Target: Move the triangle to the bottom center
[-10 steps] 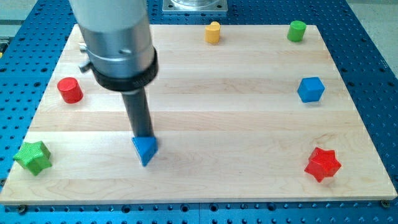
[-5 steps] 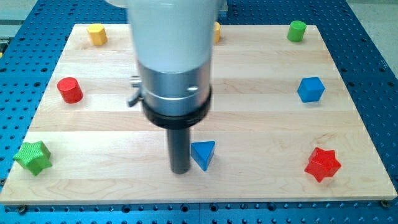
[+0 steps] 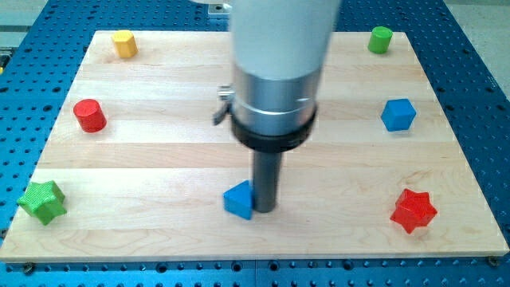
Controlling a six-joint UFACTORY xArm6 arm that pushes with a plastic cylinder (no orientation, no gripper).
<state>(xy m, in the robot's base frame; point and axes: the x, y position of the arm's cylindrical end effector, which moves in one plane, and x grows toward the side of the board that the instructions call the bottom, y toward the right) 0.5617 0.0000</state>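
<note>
Our rod carries no pincer, so there is nothing on it to open or close; my tip rests on the wooden worktop, touching the right side of the blue triangle. That triangle sits just to the view's left of my tip, near the worktop's bottom edge and about midway across it. Well off to the view's left of my tip lie the green star, the red cylinder and, toward the top, the yellow block. To the view's right we see the red star, the blue cube and the green cylinder
</note>
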